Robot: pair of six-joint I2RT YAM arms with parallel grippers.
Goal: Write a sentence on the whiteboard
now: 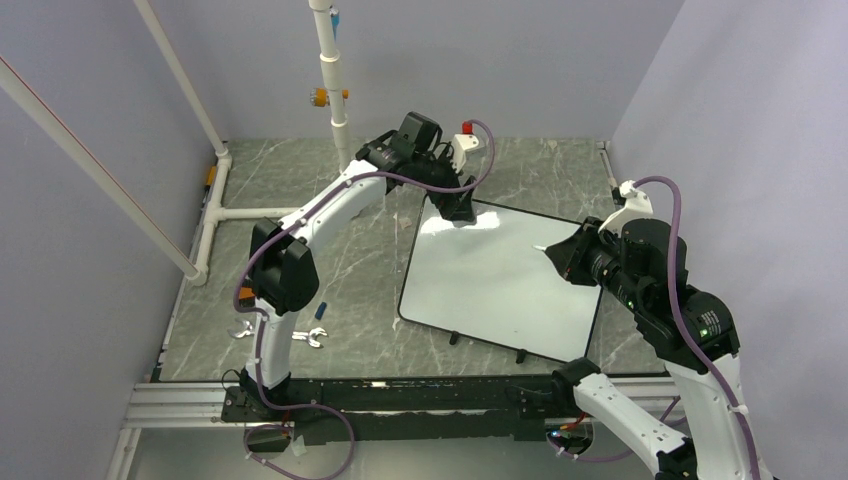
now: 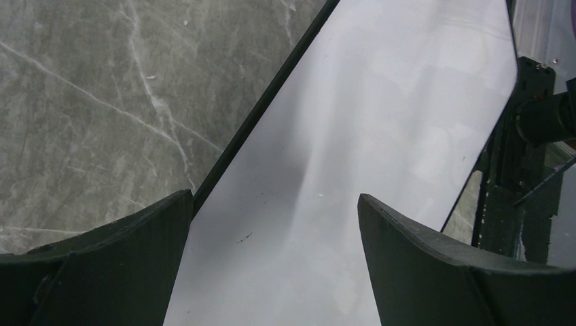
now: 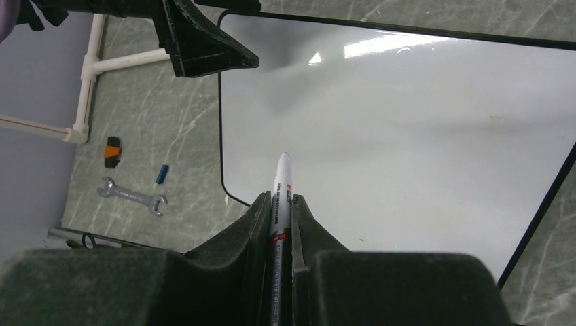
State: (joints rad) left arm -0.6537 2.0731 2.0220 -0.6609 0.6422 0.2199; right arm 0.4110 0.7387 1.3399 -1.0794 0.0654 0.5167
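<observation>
One risk: the large glossy black-rimmed whiteboard (image 1: 500,290), blank on the grey marble table (image 1: 300,190) right of centre, may slide under the white marker (image 3: 282,173) clamped in the right gripper (image 3: 280,201), since the left gripper (image 2: 273,197) stands wide open at its far-left corner, gripping nothing

- The whiteboard (image 1: 500,290) is shining glossy and smooth.
- The desk (image 1: 290,180) is showing dull grey marble-look veining.
- The wrench (image 3: 132,196) is gleaming like bare metal.
- The marker (image 3: 280,180) is looking smooth, plastic.
</observation>
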